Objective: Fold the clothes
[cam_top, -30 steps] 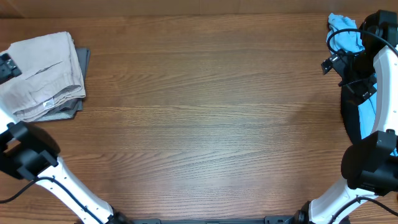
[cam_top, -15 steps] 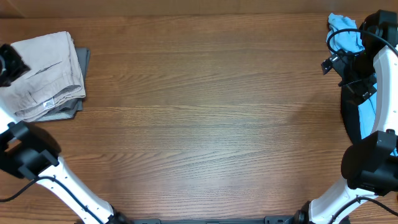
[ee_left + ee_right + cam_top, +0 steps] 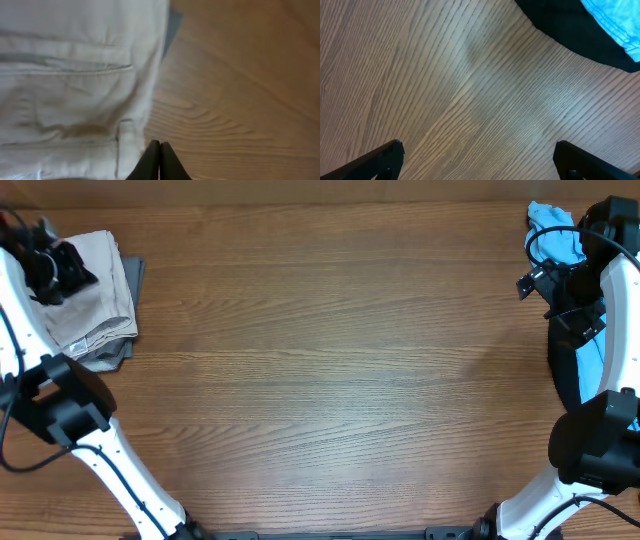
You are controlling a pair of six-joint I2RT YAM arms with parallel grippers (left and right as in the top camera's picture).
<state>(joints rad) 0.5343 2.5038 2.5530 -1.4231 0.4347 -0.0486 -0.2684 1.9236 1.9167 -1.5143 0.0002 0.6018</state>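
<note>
The left gripper (image 3: 159, 159) is seen with its fingers (image 3: 151, 164) pressed together and nothing caught between them. In the left wrist view the tips are set over bare wood of the table (image 3: 240, 100), just beside the edge of the clothes (image 3: 65, 75), which lie from 9 to 12 o'clock of the tips. The tips do not touch the wood. A welt pocket (image 3: 65, 69) is shown across the pale beige cloth, and a strip of a grey garment (image 3: 173, 29) is seen past its edge at 12 o'clock.

The right gripper (image 3: 479, 147) is held wide open, its two fingers (image 3: 387, 156) spread to the lower corners of the right wrist view with only bare table (image 3: 445, 90) between them. A blue cloth (image 3: 615, 20) is seen at 2 o'clock, with a dark shape (image 3: 570, 30) just below it; what that shape is cannot be told.

From overhead, the clothes (image 3: 100, 290) are found folded at about 10 o'clock on the table (image 3: 320, 380), laid on top of the grey garment (image 3: 137, 275), whose edge shows at their 3 o'clock side. A small white tag (image 3: 77, 346) is seen near their 6 o'clock edge. The left gripper (image 3: 68, 270) is placed over their 9 o'clock part. The right gripper (image 3: 532, 280) is held at about 2 o'clock on the table, near the blue cloth (image 3: 555, 225).
</note>
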